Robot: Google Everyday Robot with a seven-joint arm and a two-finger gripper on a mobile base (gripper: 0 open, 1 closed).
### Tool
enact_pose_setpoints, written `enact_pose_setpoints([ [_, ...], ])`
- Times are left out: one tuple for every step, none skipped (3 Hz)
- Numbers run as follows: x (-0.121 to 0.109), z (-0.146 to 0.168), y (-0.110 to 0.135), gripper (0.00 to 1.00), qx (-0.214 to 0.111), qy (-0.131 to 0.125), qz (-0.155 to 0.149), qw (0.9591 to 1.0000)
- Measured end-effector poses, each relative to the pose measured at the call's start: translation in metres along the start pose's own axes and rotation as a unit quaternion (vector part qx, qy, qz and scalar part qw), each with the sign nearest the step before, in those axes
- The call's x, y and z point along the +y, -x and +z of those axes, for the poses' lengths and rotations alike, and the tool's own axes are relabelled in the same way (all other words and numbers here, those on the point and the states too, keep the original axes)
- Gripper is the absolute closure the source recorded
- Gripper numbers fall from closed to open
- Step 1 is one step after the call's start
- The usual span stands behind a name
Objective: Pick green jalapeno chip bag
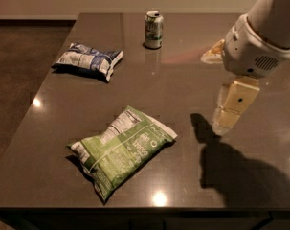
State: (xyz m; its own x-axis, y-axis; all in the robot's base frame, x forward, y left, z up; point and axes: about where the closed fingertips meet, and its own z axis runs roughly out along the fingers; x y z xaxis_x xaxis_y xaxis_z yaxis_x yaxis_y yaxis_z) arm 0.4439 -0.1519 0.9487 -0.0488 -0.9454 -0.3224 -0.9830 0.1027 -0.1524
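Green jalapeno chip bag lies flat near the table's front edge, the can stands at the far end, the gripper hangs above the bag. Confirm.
In the camera view the gripper hangs over the table to the picture's right of the green jalapeno chip bag, not above it. The rest stands: bag flat near the front edge, can at the far end.
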Motion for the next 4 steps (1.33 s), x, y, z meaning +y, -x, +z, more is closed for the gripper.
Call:
enact_pose_setpoints([
  [0.02,0.028,0.037,0.0,-0.032,0.039,-0.045,0.9977],
  [0.042,0.054,0.071,0.0,-0.052,0.071,-0.089,0.9921],
  [0.05,0.079,0.092,0.0,-0.07,0.092,-0.107,0.9875],
  [0.046,0.102,0.101,0.0,-0.079,0.092,-0.114,0.986],
])
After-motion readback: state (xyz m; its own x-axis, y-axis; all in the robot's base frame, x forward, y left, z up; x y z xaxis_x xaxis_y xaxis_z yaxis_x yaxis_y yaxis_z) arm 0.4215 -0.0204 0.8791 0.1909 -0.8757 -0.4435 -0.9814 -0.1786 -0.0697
